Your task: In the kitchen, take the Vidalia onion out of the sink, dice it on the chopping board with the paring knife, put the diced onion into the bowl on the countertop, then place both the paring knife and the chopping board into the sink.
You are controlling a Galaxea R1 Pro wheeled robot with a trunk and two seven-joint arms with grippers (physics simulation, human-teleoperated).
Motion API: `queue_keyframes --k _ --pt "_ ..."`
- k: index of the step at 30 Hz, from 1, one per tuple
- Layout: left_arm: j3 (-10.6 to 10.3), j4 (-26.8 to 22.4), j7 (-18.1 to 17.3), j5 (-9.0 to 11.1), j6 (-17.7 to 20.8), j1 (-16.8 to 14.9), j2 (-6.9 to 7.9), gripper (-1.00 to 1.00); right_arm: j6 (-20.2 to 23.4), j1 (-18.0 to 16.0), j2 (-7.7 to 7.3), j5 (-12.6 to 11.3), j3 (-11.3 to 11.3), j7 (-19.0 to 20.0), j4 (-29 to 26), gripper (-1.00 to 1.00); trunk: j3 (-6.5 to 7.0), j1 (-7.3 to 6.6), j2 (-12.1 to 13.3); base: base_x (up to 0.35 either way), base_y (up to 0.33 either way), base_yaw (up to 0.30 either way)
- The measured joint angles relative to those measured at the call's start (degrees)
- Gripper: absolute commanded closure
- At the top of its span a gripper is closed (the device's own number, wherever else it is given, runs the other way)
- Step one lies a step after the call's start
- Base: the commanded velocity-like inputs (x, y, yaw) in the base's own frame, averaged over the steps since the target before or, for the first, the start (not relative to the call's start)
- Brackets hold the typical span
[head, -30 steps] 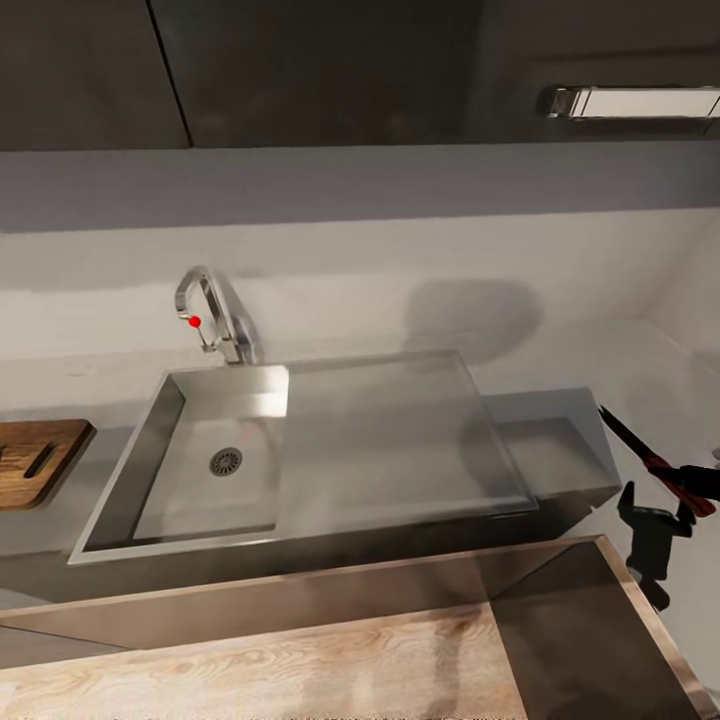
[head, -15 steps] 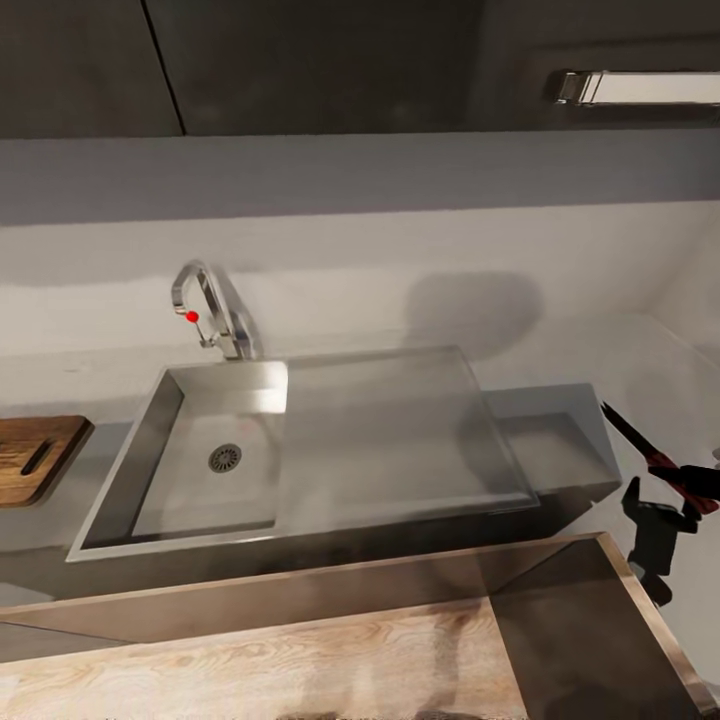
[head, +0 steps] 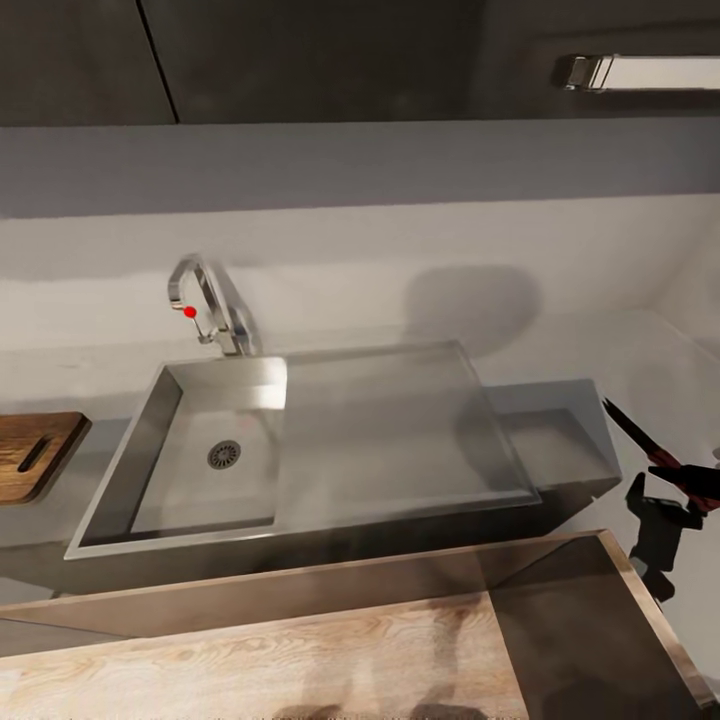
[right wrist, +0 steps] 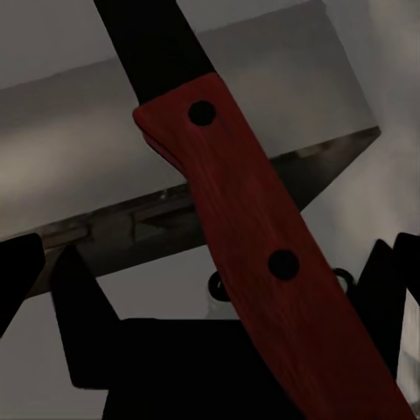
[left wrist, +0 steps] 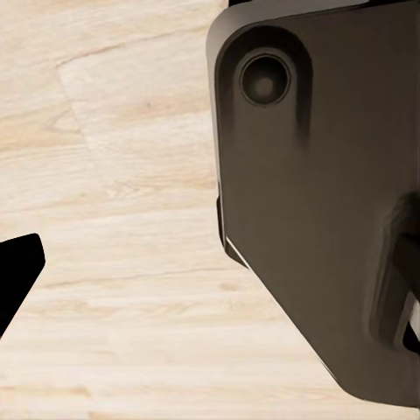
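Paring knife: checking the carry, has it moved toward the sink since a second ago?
No; the paring knife holds its gap from the sink; only the view shifted.

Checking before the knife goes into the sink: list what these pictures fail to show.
- chopping board: head view, cut off by the picture's edge.
- right gripper: head view, mostly beyond the edge; in the right wrist view the paring knife covers the fingers' contact.
- left gripper: left wrist view, just one dark fingertip; opening unreadable.

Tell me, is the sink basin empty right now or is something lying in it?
Empty. The head view shows the sink basin bare down to its drain, with nothing on its flat section either. The paring knife is off to the right, outside it.
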Motion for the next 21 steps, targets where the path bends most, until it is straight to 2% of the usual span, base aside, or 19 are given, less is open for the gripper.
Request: queue_keyframes --k 15,16,21 --pt "0.0 0.0 0.0 0.0 0.0 0.0 -0.06 -1.00 -0.1 0.0 -0.01 -0.1 0.0 0.0 0.0 -1.00 -0.10 -0.01 0.0 0.000 0.000 0.000" --pt "0.0 0.0 0.0 0.0 0.0 0.0 -0.06 -1.00 -0.1 0.0 -0.01 0.0 0.0 -0.1 0.0 1.00 -0.10 -0.01 0.0 0.000 0.000 0.000" --pt "0.0 0.0 0.0 0.0 0.0 0.0 -0.06 -1.00 -0.2 0.0 0.00 0.1 0.0 -0.1 0.0 1.00 -0.10 -0.01 0.0 0.000 0.000 0.000"
